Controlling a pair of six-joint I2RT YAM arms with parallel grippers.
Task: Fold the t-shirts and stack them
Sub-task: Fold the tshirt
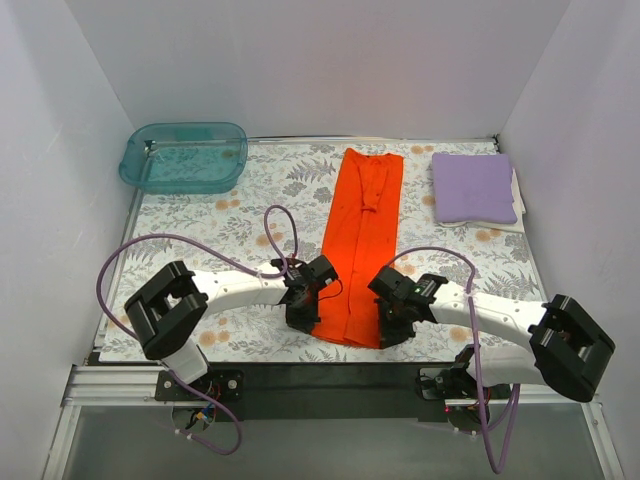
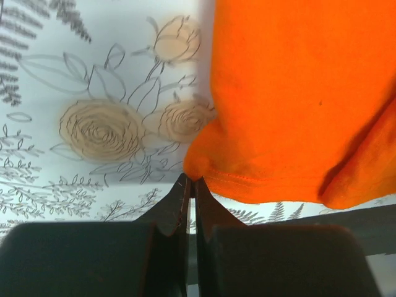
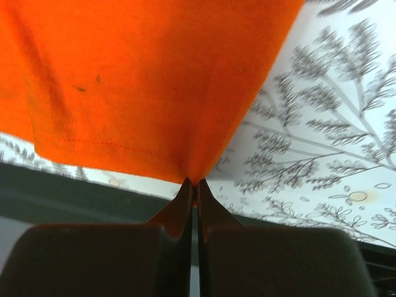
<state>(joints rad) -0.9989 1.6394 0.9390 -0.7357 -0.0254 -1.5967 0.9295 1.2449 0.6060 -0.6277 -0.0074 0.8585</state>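
At the near edge, the left gripper has its jaws pressed together on the left corner of the orange shirt hem. The right gripper pinches the right corner the same way. The left bite looks thin, right at the corner's edge, so that corner could slip out on a lift and leave the fold skewed. The shirt lies as 1 long narrow strip running away from the arms down the middle of the table. If the 2 arms carry the hem forward unevenly, the strip could twist, or the folded-in sleeve near its far end could spill out. Far right, the purple shirt sits folded, well apart. Far left stands the tub.
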